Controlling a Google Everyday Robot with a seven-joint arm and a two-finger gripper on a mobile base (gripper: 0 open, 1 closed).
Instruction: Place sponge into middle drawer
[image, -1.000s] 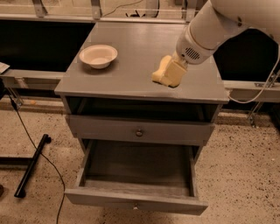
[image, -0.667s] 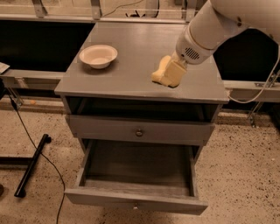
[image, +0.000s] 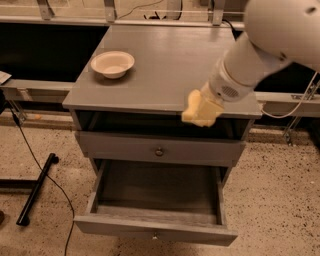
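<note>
Inspector: Status and hazard?

Operator: I am holding the sponge (image: 196, 115) clamped in the gripper (image: 204, 104) at the cabinet top (image: 165, 60) front edge, above the open middle drawer (image: 150, 226). The grip is possibly shallow, though it is partly hidden. Releasing here risks the sponge bouncing out.

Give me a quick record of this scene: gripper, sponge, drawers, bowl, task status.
gripper: at the front right edge of the cabinet top, holding the sponge
sponge: pale yellow, in the air at that front edge
open drawer: lowest, pulled out, tray bare
shut drawer: just above the open one
bowl: on the top, left side, apart from the sponge
status: sponge not yet in the open drawer
</note>
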